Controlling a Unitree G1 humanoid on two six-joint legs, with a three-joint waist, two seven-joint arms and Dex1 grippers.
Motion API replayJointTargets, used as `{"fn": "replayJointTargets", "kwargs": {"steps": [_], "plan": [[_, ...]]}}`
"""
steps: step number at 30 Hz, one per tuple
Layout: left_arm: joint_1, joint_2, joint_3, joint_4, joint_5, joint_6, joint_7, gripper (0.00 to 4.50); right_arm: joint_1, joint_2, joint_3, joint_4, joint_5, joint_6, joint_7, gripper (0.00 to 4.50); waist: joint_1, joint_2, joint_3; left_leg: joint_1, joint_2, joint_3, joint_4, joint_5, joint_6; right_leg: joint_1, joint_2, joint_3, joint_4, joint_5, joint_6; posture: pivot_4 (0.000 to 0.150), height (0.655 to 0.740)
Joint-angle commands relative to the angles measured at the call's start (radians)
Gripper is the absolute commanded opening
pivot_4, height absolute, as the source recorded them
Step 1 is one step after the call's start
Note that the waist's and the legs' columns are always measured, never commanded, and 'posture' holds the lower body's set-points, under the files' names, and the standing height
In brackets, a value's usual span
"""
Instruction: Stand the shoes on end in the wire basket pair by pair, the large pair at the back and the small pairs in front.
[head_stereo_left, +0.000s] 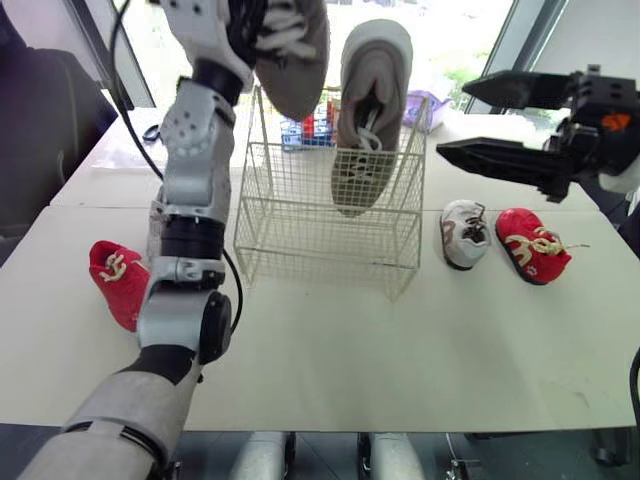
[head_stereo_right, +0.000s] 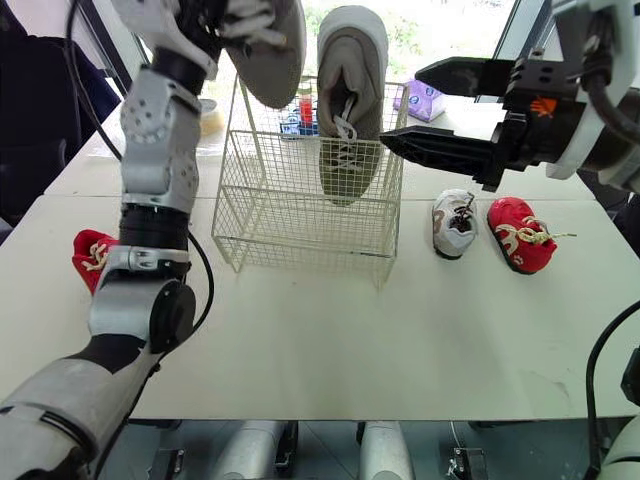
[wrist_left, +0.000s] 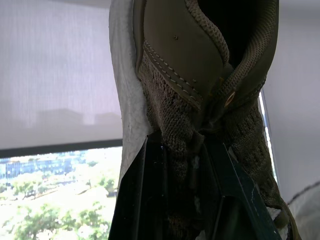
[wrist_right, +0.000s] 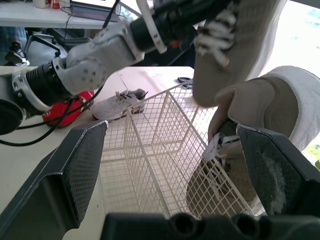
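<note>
**Second big shoe held high over the basket**

The left gripper (wrist_left: 182, 142) is clamped on a large grey shoe (head_stereo_left: 295, 50). One black finger sits on each side of the knitted upper by the tongue. The arm is raised, so the shoe hangs in the air above the left rear corner of the wire basket (head_stereo_left: 320, 235), clear of the rim.

The other large grey shoe (head_stereo_left: 365, 110) is already in the basket, at the back on the right. It stands on end, toe down, with its heel rising well above the rim and its white laces dangling toward the front.

The right gripper (head_stereo_left: 452, 121) hovers off the basket's right side at about rim height. Its fingers point toward the basket, spread wide, with nothing between them.

Below the right gripper, on the white table (head_stereo_left: 400, 350), a small white shoe (head_stereo_left: 465, 233) lies just beside a small red shoe (head_stereo_left: 532, 245). Both are outside the basket.

On the robot's left, a second small red shoe (head_stereo_left: 118, 280) lies on the table near the left arm. A second small white shoe (wrist_right: 120, 102) lies next to it.
</note>
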Motion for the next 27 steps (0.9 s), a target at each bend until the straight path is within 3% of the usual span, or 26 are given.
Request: {"fn": "replayJointTargets", "kwargs": {"steps": [1,8,14,23,27], "plan": [[0.0,-0.001,-0.01,-0.033,0.001,-0.02,0.007,0.25,0.002,-0.013,-0.048,-0.014,0.013,-0.003,-0.018,4.5,0.005,0.0,0.0,0.0,0.0,0.0,0.0,0.0,0.0,0.0,0.0,0.0,0.0,0.0,0.0,0.15,0.6563],[0.083,-0.017,-0.069,0.047,0.053,-0.075,-0.012,0.25,0.01,0.018,-0.039,-0.018,0.011,-0.028,-0.042,4.5,0.006,0.001,-0.001,0.002,0.0,0.0,0.0,0.0,0.0,0.002,0.0,0.0,-0.001,0.0,0.0,0.15,0.6563],[0.139,-0.029,-0.056,-0.011,0.006,0.009,-0.012,0.25,0.023,0.041,-0.033,-0.029,0.009,-0.036,-0.057,4.5,0.007,0.001,-0.001,0.001,0.0,0.0,0.0,0.0,0.0,0.002,0.0,-0.001,-0.001,0.0,0.0,0.15,0.6563],[0.247,0.031,-0.075,-0.323,-0.043,0.249,-0.068,4.36,0.058,0.075,-0.034,-0.039,0.004,-0.051,-0.066,4.5,0.007,0.001,-0.001,0.002,0.0,-0.001,0.0,0.0,0.0,0.003,0.0,-0.001,-0.001,0.0,0.0,0.15,0.6563],[0.338,0.116,-0.085,-0.587,-0.135,0.481,-0.141,4.48,0.105,0.097,-0.034,-0.051,0.001,-0.057,-0.072,4.5,0.004,0.001,-0.001,0.001,0.0,-0.001,0.0,0.0,0.001,0.003,0.0,-0.001,-0.003,0.0,0.0,0.15,0.6563]]}}
